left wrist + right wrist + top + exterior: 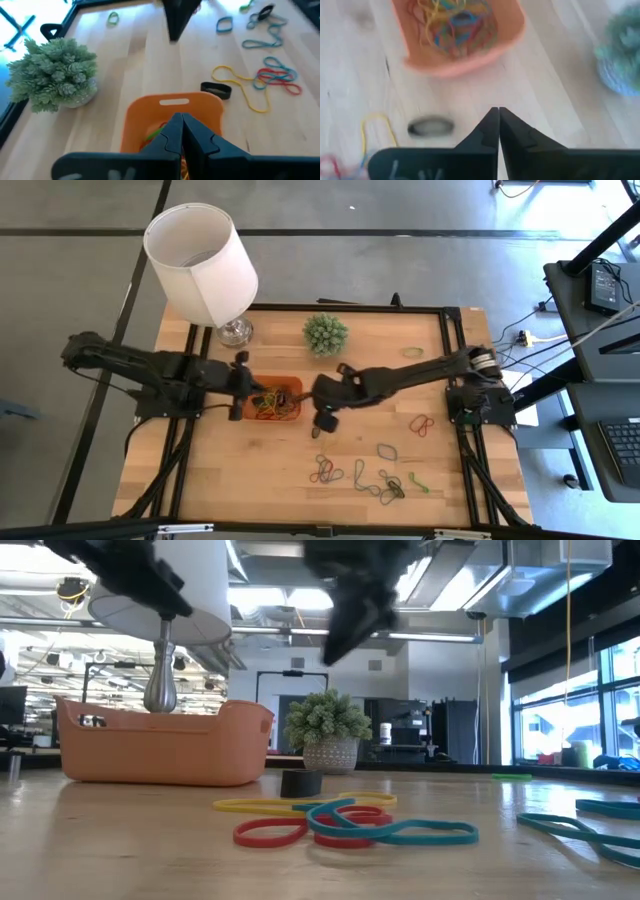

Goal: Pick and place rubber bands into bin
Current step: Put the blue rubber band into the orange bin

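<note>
Partway through, by the look of it. The bin [292,390] sits near the middle of the desk [220,470], in front of the lamp [205,265] and just to the lamp side of the small potted plant [326,333]. It already holds a tangle of bands [455,25]: yellow, red, blue and green, several deep.

Plenty left outside. A black band [216,90] lies closest to the bin, just past its end wall. Beyond that, a yellow loop [240,85] and a red-and-teal cluster [345,825]. Farther from the bin, toward the desk's front edge, a loose scatter of dark and green bands [385,483]; a red one [422,423] lies well off to the far side, and a lone green one [412,352] sits beyond the plant.

Right gripper [325,420] hangs above bare wood just beside the bin, fingers pressed together, nothing between them. Left gripper [243,375] sits over the bin's other end, fingers likewise closed and empty.

My estimate: about half or more of the bands are binned; the black one looks the nearest candidate.
</note>
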